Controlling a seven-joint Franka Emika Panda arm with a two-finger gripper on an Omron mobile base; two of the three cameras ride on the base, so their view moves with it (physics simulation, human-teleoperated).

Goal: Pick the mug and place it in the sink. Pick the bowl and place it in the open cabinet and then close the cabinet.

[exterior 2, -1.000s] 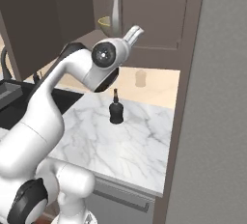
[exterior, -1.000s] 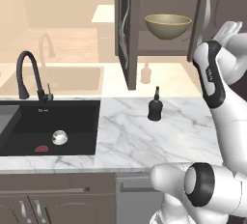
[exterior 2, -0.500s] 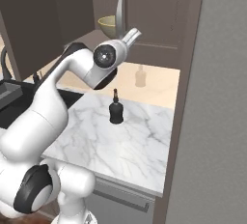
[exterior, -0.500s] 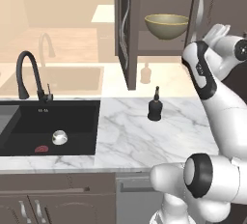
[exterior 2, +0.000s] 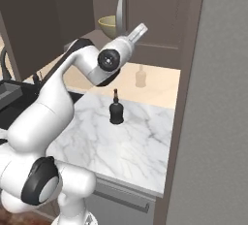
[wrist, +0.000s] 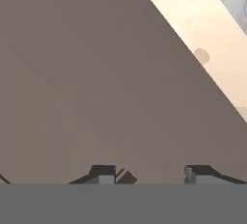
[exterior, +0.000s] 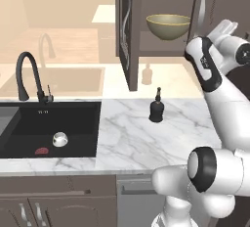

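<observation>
I am looking across the white marble table (exterior: 127, 138) with my arm raised toward the dark brown cabinet (exterior: 146, 25), whose left door is standing open edge-on above the table's back edge. The left base view is showing me the black sink (exterior: 29, 123) at the table's left end, which the right base view barely catches. The olive bowl (exterior: 168, 26) is sitting inside the open cabinet. The small mug (exterior: 60, 139) is lying in the sink beside the red drain (exterior: 42, 150). A black soap bottle (exterior: 156, 108) is standing mid-table. My tool (wrist: 150, 172) is holding its tips apart, empty, facing a brown panel.
</observation>
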